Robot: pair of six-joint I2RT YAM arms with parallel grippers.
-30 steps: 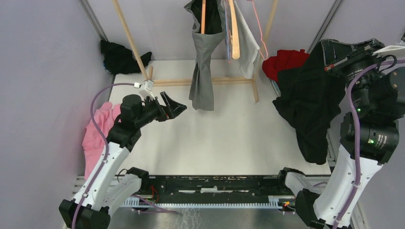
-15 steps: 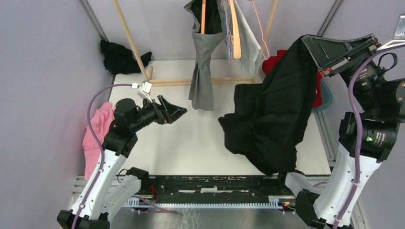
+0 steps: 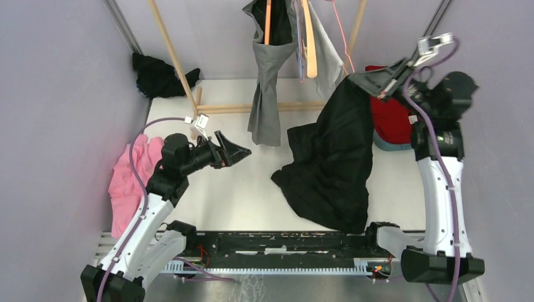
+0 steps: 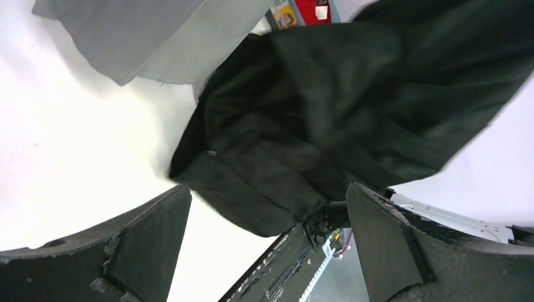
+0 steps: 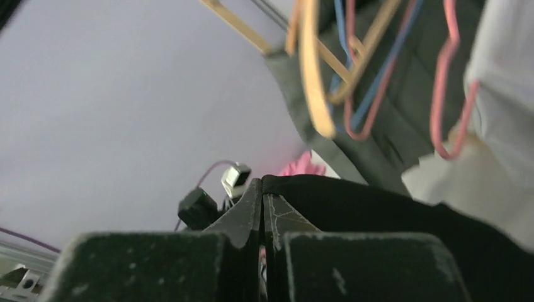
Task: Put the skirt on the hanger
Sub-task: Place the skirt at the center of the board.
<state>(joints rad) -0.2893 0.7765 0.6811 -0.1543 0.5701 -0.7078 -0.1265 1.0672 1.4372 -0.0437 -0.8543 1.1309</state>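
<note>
My right gripper (image 3: pixel 371 80) is shut on the top edge of a black skirt (image 3: pixel 330 160), which hangs from it down to the table; its jaws pinch the cloth (image 5: pixel 327 195) in the right wrist view (image 5: pixel 262 184). The skirt also fills part of the left wrist view (image 4: pixel 327 119). Hangers (image 3: pixel 308 38) in wood, pink and blue hang on a wooden rack at the back, shown close in the right wrist view (image 5: pixel 315 75). My left gripper (image 3: pixel 238 151) is open and empty, left of the skirt, pointing at it.
Grey trousers (image 3: pixel 267 94) and a pale garment (image 3: pixel 327 63) hang on the wooden rack (image 3: pixel 271 108). A red garment (image 3: pixel 390 116), a pink garment (image 3: pixel 129 182) at the left and a black garment (image 3: pixel 160 75) at the back left lie on the table.
My right arm has swung left and toward the rack, carrying the black skirt from the right edge to the middle right. The left gripper has shifted slightly right.
</note>
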